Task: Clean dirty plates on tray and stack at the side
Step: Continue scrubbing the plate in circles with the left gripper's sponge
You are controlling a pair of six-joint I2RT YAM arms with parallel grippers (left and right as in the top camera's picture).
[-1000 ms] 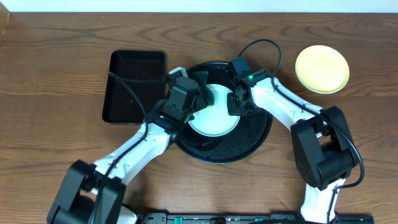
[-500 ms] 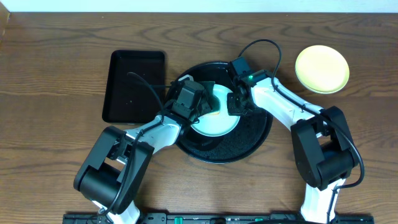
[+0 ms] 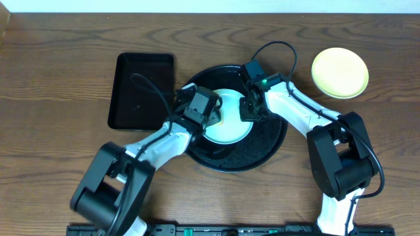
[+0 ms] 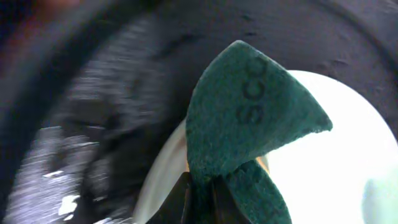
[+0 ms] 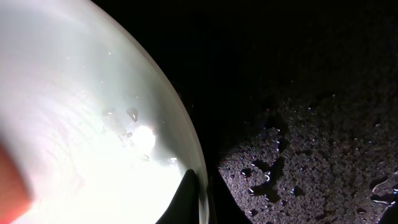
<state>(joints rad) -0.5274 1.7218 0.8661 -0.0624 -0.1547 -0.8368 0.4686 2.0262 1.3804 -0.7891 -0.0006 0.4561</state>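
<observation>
A pale mint-green plate (image 3: 227,123) lies in the round black tray (image 3: 269,147). My left gripper (image 3: 211,117) is shut on a dark green scouring pad (image 4: 249,118) and presses it on the plate's left part (image 4: 336,162). My right gripper (image 3: 249,108) is shut on the plate's right rim (image 5: 186,155), one finger inside and one outside. A red-orange patch (image 5: 9,186) shows at the left edge of the right wrist view. A yellow plate (image 3: 339,72) sits on the bare wood at the far right. The second mint plate is not visible.
A smaller rectangular black tray (image 3: 141,92) lies left of the round tray. The round tray's floor (image 5: 323,143) is wet with droplets. Bare wood-grain tabletop (image 3: 59,131) surrounds the trays.
My left gripper with the pad has slid a little down across the plate. The right gripper and plate have stayed in place.
</observation>
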